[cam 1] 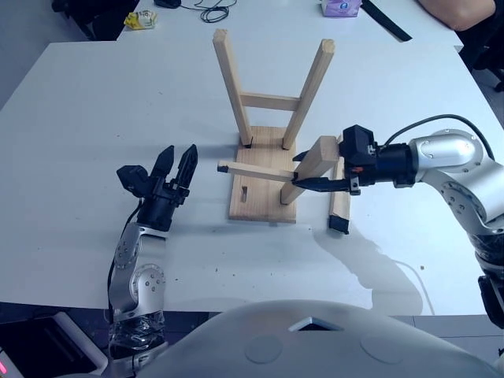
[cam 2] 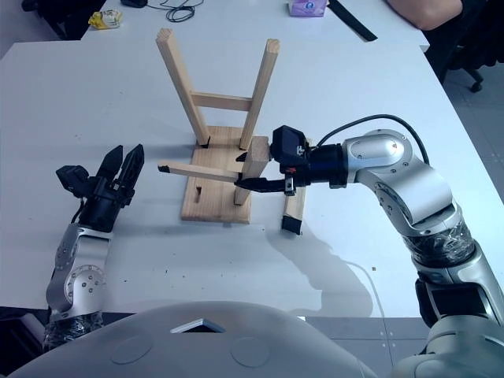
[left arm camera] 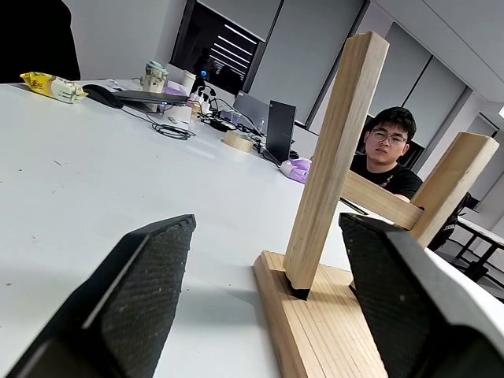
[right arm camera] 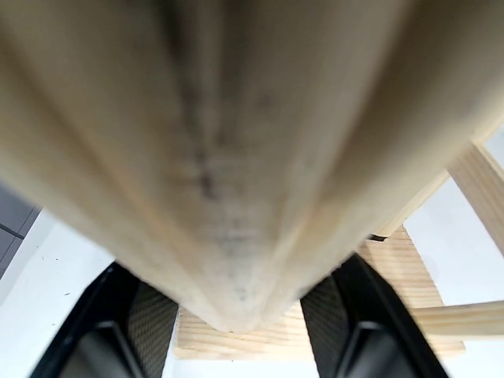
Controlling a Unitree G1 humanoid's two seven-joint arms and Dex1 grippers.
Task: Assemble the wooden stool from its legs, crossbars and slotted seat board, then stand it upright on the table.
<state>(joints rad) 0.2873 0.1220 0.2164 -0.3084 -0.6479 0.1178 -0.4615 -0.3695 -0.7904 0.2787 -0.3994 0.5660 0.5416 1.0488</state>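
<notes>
Seat (cam 1: 260, 203), centre frame, holds two legs (cam 1: 234, 79); right gripper (cam 1: 300, 170) clamps a third leg (cam 1: 313, 160). It likely needs releasing next; left gripper (cam 1: 179, 154) gapes.

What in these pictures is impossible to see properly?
1. Whether the held leg sits in the seat board's slot: in the head views, its foot shows below the right pincer, but not how deep it sits.
2. Right wrist view: the leg, blurred against the lens, hides most of the board.
3. The loose leg on the table: far end hidden by the right pincer, head views.
4. Left wrist view: the board's near end is cut off by the edge.
</notes>
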